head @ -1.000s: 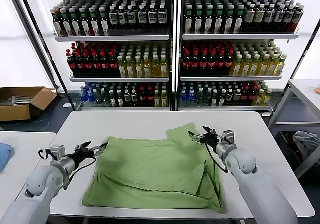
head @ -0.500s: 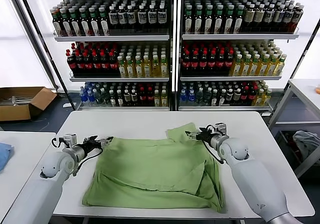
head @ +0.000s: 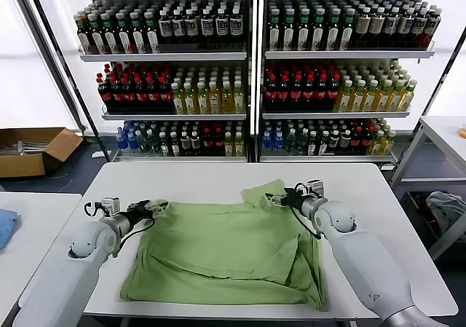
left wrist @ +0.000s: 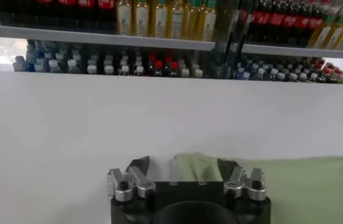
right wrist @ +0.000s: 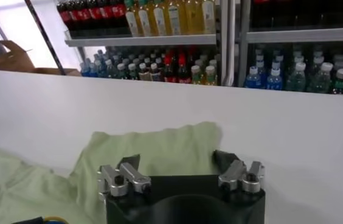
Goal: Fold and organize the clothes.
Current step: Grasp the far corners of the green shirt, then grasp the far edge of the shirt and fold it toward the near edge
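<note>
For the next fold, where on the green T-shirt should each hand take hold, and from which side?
Probably the two far corners. The left hand, open, sits at the T-shirt's far-left corner, so it should come in low from the left edge. The right hand, open, is over the upturned sleeve flap, best pinched from the right. Both edges are thin and flat on the table.

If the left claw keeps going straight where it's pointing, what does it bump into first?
Probably the light green T-shirt. The left claw is open, low over the table, with the shirt's far corner right between its fingers. Depth is hard to judge, so it may already be touching.
</note>
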Available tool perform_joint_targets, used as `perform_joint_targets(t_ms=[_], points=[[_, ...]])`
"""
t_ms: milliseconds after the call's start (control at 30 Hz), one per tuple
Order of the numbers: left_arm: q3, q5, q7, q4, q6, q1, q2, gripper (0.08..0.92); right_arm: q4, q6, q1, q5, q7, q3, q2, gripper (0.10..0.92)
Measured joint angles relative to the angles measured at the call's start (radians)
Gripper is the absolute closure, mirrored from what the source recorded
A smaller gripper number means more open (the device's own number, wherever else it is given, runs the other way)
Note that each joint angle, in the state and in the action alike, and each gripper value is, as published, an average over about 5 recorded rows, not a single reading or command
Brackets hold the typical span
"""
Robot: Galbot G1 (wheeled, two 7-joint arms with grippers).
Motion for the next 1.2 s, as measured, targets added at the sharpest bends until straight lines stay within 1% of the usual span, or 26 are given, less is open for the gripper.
perform_joint_targets(t_ms=[100,300,533,633,700,933,1200], points=[[0.010,0.001,-0.001,-0.009,0.000,0.005,0.000,0.435,-0.007,-0.002,0.005,0.001,0.003,-0.003,0.003,0.474],[0.025,0.015,0.001,-0.024,-0.001,0.014,-0.002,0.608,-0.006,-0.005,0.006,0.010,0.002,-0.004,-0.001,0.630],[0.043,0.041,0.007,-0.021,-0.020,0.006,-0.004,0.807,0.008,-0.006,0.000,0.032,0.000,0.003,-0.007,0.838],[0.047,0.045,0.005,-0.025,-0.031,0.001,-0.004,0.881,0.023,-0.002,-0.008,0.047,-0.001,0.012,-0.012,0.903],[0.047,0.046,0.002,-0.031,-0.037,0.000,-0.002,0.907,0.038,0.001,-0.018,0.060,0.001,0.021,-0.016,0.917],[0.027,0.017,-0.018,-0.077,-0.047,0.018,0.015,0.911,0.130,0.008,-0.076,0.115,0.018,0.077,-0.037,0.919],[-0.033,-0.033,-0.051,-0.200,-0.047,0.086,0.045,0.911,0.309,0.016,-0.204,0.174,0.042,0.171,-0.080,0.919]])
